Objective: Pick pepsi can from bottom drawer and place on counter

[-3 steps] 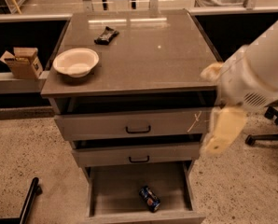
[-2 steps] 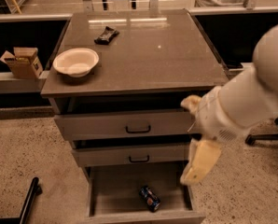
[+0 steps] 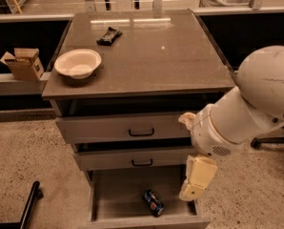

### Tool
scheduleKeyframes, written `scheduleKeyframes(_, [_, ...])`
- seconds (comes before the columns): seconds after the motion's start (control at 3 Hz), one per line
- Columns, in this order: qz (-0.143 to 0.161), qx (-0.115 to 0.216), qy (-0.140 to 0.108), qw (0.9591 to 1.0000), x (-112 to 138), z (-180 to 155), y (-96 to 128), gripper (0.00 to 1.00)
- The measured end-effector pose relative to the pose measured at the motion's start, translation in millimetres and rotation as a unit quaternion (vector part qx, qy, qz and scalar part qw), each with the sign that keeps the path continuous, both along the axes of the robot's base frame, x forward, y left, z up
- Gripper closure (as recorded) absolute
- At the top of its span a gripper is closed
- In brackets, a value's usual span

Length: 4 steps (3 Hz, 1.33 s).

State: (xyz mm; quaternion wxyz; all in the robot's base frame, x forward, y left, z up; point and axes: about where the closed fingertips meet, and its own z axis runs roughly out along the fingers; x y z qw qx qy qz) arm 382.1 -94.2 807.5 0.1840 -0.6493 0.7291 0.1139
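Observation:
The pepsi can [image 3: 153, 202] lies on its side in the open bottom drawer [image 3: 118, 194], near the front right. My gripper [image 3: 194, 187] hangs from the white arm above the drawer's right side, to the right of the can and a little above it, apart from it. The counter [image 3: 151, 56] is the grey-brown cabinet top above.
A white bowl [image 3: 77, 63] sits at the counter's left edge and a black snack wrapper [image 3: 108, 35] lies at the back. A cardboard box [image 3: 23, 63] stands on a ledge to the left. The two upper drawers [image 3: 132, 130] with black handles are partly out. A black bar [image 3: 27, 206] lies on the floor at lower left.
My arm has swung down and left, bringing the gripper from beside the upper drawers to just over the bottom drawer's right side. The can has not moved.

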Motion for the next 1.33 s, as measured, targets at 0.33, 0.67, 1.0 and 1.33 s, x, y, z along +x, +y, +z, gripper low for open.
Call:
scheduleKeyframes(0.33, [-0.014,-0.010,0.015,0.9997,18.4,-53.5,3.1,0.00])
scheduleKeyframes(0.67, [-0.041,-0.001,0.023,0.9989,50.9,-136.9,-3.4,0.00])
scheduleKeyframes(1.0, [-0.054,0.017,0.008,0.9984,68.2,-151.8,1.1,0.00])
scheduleKeyframes(1.33, [-0.054,0.017,0.007,0.9984,68.2,-150.6,1.1,0.00])
